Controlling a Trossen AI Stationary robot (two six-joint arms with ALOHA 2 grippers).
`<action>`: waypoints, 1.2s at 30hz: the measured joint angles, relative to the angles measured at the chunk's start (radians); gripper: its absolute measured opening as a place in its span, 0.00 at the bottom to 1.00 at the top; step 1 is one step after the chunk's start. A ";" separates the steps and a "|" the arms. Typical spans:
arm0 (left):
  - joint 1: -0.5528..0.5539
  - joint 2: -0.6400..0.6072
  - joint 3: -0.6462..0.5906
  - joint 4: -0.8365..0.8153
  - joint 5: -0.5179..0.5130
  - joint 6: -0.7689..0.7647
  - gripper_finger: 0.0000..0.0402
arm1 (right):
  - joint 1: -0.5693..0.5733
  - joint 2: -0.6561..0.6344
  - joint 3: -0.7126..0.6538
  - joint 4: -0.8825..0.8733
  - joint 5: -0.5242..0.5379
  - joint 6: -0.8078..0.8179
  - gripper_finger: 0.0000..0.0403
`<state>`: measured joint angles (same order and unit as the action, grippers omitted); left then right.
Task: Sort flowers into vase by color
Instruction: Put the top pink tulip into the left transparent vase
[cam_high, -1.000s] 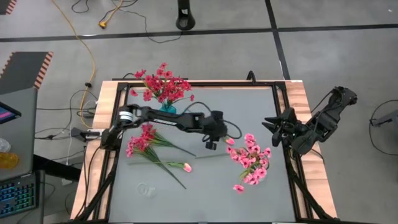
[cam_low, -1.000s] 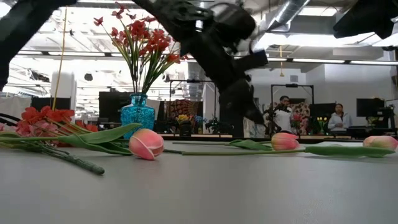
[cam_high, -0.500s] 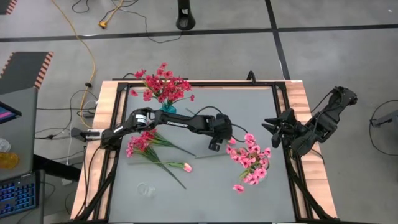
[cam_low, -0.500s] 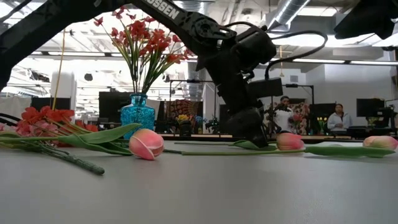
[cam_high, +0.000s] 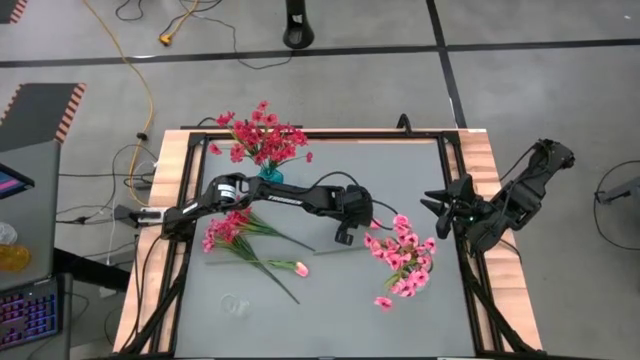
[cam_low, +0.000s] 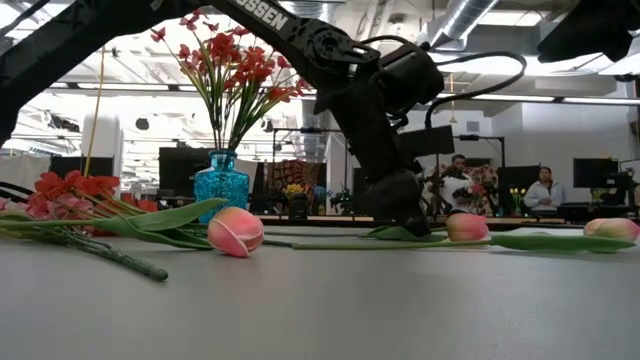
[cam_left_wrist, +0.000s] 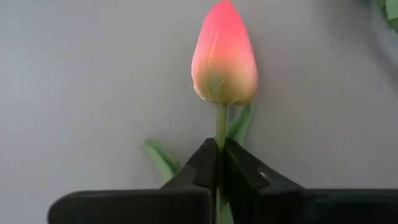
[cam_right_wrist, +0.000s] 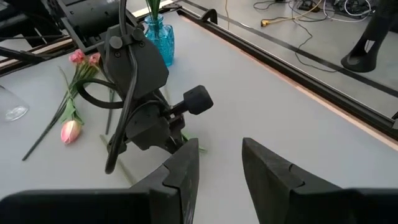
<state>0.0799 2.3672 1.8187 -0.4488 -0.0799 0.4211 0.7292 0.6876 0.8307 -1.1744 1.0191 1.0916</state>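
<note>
A pink tulip bud (cam_left_wrist: 224, 56) on a thin green stem lies on the grey table, left of the pink flower cluster (cam_high: 403, 255). My left gripper (cam_left_wrist: 217, 163) stands over it at mid-table (cam_high: 343, 236) and is shut on its stem. A blue vase (cam_high: 270, 172) at the far left holds red flowers (cam_high: 262, 138). More red and pink flowers (cam_high: 228, 226) and a second tulip (cam_high: 301, 268) lie flat at the left. My right gripper (cam_high: 437, 207) waits open at the table's right edge. My left gripper pinches the tulip's stem (cam_left_wrist: 220, 127) between its two fingertips, a short way below the bud. The fingers come from above, pointing down, and lie across the stem. The tulip lies flat, with bud (cam_low: 467, 227) and stem on the table.
A clear glass (cam_high: 235, 303) sits near the front left. Black rails and a wooden border (cam_high: 478, 150) frame the table. Bare grey surface stretches along the near edge and the far right. People stand in the room far behind the table.
My left gripper has gone down onto the tulip beside the pink cluster, then shut on its stem. The tulip lies where it was.
</note>
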 joint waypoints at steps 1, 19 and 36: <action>0.000 -0.002 0.000 -0.001 0.001 -0.008 0.01 | 0.000 0.000 0.000 0.000 0.000 0.000 0.37; -0.009 -0.303 -0.012 -0.164 0.021 -0.161 0.00 | 0.000 0.000 0.000 0.004 -0.001 0.000 0.37; -0.242 -0.611 -0.012 -0.379 -0.273 -0.421 0.00 | 0.000 0.012 0.000 0.008 -0.001 0.000 0.37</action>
<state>-0.1619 1.7560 1.8069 -0.8279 -0.3529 -0.0002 0.7296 0.6992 0.8307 -1.1660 1.0180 1.0916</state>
